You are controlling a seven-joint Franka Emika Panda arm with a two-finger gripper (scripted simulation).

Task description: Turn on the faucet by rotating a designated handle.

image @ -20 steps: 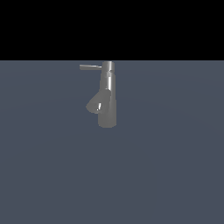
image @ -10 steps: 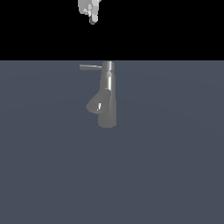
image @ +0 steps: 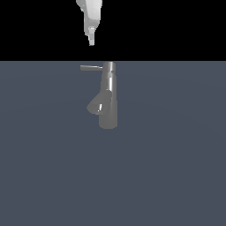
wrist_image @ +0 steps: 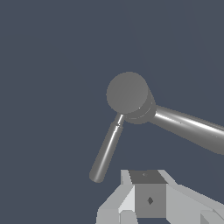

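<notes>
Gripper above the faucet, clear of it

You see the gripper (image: 92, 42) top centre, jaw gap unreadable; open space separates it from the handle (image: 91, 67) jutting off the faucet (image: 108, 99) mid-frame.

faucet (image: 108, 101): grey, upright | handle (image: 91, 67): thin rod, level, pointing sideways

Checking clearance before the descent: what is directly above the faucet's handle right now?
Above the handle hangs the pincer, apart from it, with only black background between. The faucet stands beside. The wrist view hides whether its jaws are open.
</notes>
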